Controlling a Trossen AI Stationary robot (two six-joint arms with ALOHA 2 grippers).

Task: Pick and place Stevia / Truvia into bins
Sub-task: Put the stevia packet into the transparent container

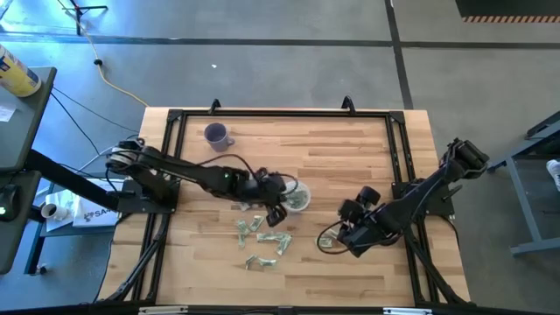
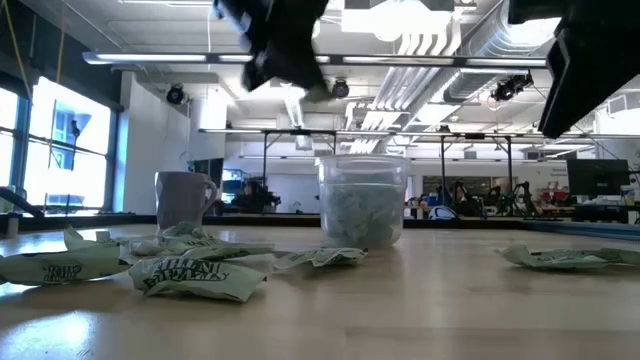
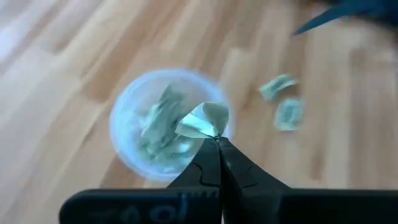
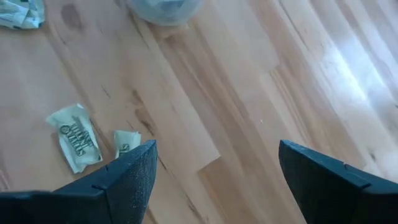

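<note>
The clear cup (image 1: 298, 199) stands mid-table, partly filled with pale green sachets (image 3: 158, 124). My left gripper (image 3: 216, 139) hovers above the cup's rim, shut on one sachet (image 3: 204, 121). More sachets (image 1: 260, 238) lie flat on the wood on the near side of the cup. My right gripper (image 4: 214, 155) is open and hovers right of the cup, over two loose sachets (image 4: 74, 138). In the low view the cup (image 2: 362, 200) stands behind crumpled sachets (image 2: 195, 277). My left gripper pinches a folded, crumpled sachet by one edge (image 3: 211, 134) at its fingertips (image 3: 208, 155). The sachet is lifted clear and sticks out beyond the fingertips, over the cup's rim.
A purple mug (image 1: 216, 135) with a handle stands near the table's far left corner. A black frame (image 1: 280, 113) runs around the table top. Bare wood lies between the cup and the far edge. Two sachets lie apart on the right.
</note>
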